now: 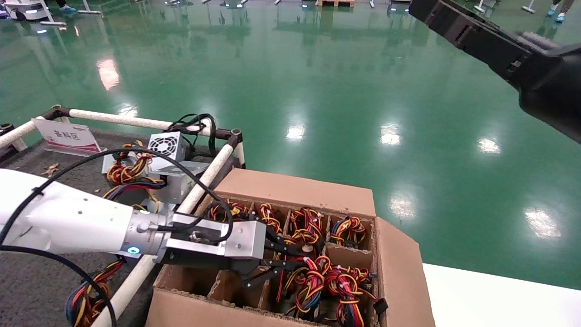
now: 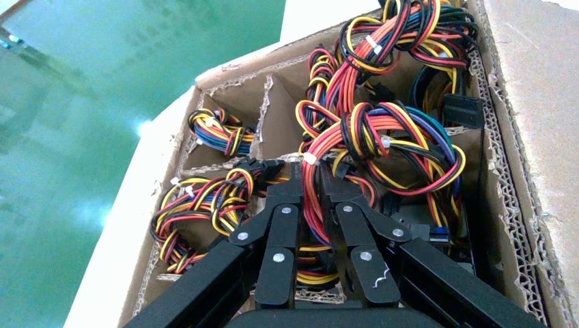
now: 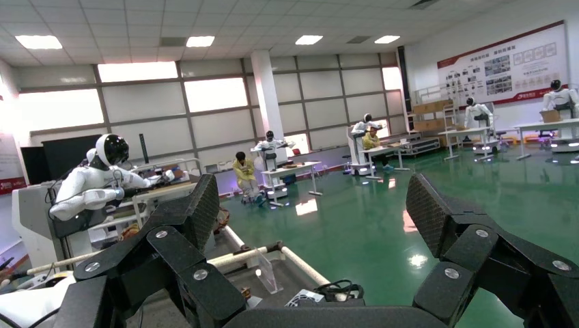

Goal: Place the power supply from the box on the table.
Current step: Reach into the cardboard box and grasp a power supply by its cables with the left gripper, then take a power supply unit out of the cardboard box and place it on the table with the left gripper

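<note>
Black left gripper (image 2: 311, 179) clenched on red-yellow-orange-black wire bundle (image 2: 382, 147) | inside brown cardboard divider box (image 1: 399, 268), near-centre cell | right gripper (image 3: 311, 219) raised far right, released.

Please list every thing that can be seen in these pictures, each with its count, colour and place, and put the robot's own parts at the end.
box: one, brown cardboard with divider cells, in front of the robot.
wire bundles: several, red, yellow, orange, black, in the box cells.
table: one, dark grey, white pipe rails, left of the box.
power supplies: at least two, grey metal, on the table's far corner.
sign: one, white and red, at the table's far edge.
floor: green, glossy.
left gripper: black fingers closed on a wire bundle in the box.
right gripper: black, raised high, fingers open.
</note>
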Controlling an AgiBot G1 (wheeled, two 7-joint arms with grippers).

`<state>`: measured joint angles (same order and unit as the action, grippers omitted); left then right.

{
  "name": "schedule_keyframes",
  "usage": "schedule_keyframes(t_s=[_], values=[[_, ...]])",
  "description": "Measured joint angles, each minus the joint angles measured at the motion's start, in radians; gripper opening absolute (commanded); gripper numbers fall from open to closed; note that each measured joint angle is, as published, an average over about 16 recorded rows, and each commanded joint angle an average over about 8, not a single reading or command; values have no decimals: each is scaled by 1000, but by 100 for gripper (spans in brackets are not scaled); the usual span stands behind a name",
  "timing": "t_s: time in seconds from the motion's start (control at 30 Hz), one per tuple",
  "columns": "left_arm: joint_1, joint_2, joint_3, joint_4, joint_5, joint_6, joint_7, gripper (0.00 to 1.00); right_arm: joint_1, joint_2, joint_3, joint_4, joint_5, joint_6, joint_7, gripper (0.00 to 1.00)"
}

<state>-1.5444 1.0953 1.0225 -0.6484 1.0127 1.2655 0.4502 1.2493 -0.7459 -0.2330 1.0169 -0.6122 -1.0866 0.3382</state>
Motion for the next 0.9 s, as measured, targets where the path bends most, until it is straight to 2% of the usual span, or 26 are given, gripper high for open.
schedule_keyframes(t_s=[0.43,0.9], values=[[-12,-5,-13,19,-30,18,15,0,0,0,0,0,0,0,0,100],[-64,-39,-81,-8,-123,50,55,0,0,0,0,0,0,0,0,100]])
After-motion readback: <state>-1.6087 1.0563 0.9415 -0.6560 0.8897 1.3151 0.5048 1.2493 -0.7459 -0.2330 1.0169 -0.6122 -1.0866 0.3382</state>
